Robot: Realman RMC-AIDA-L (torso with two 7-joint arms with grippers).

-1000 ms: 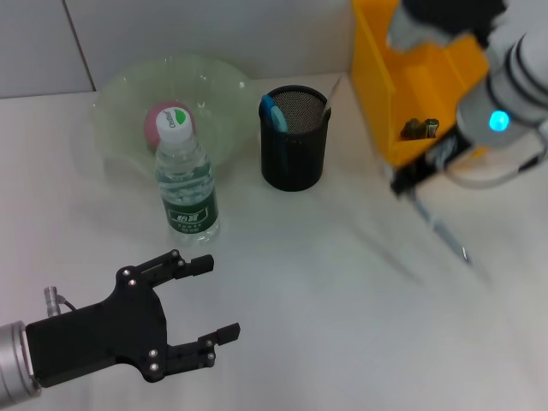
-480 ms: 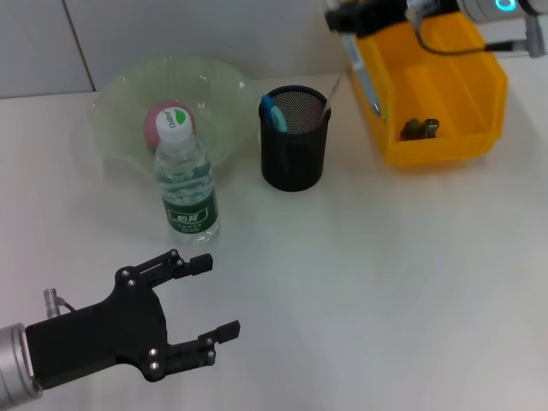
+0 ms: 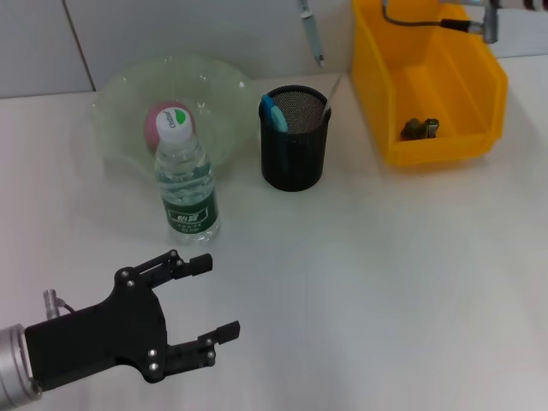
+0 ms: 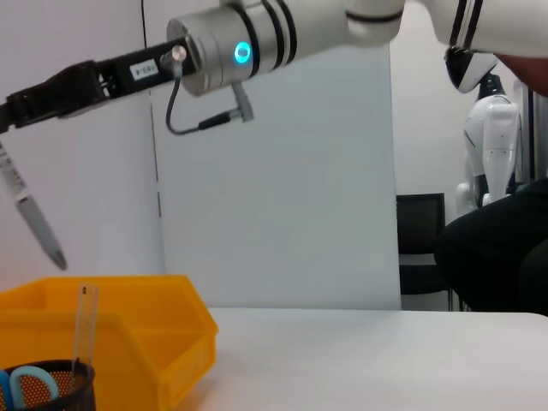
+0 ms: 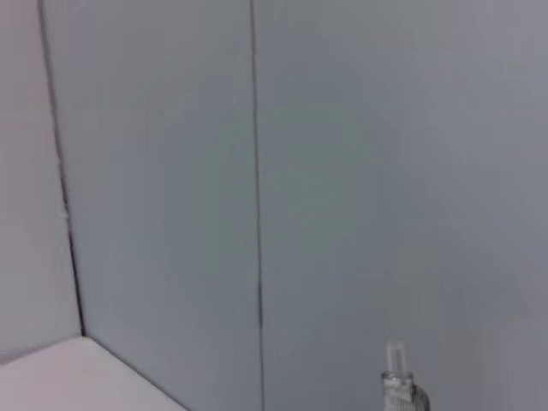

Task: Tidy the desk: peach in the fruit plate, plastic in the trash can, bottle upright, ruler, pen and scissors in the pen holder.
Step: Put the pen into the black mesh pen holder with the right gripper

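Right arm has swung the pen (image 3: 311, 32) up, hanging behind the holder (image 3: 294, 137); its gripper clamps it; centre the tip over the mouth, then lower; left gripper (image 3: 195, 305) idles, spread

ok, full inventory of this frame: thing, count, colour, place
peach: 1, pink, in the fruit plate
fruit plate: 1, pale green translucent, back left of table
water bottle: 1, clear with green label, upright in front of the plate
pen holder: 1, black mesh, table centre back
scissors: 1, blue handles, in the pen holder
ruler: 1, clear, in the pen holder
pen: 1, grey, in the air above the holder
trash bin: 1, yellow, back right
crumpled plastic: 1, dark, inside the bin
left gripper: open, low over the near left of the table
right gripper: black, raised, shut on the pen
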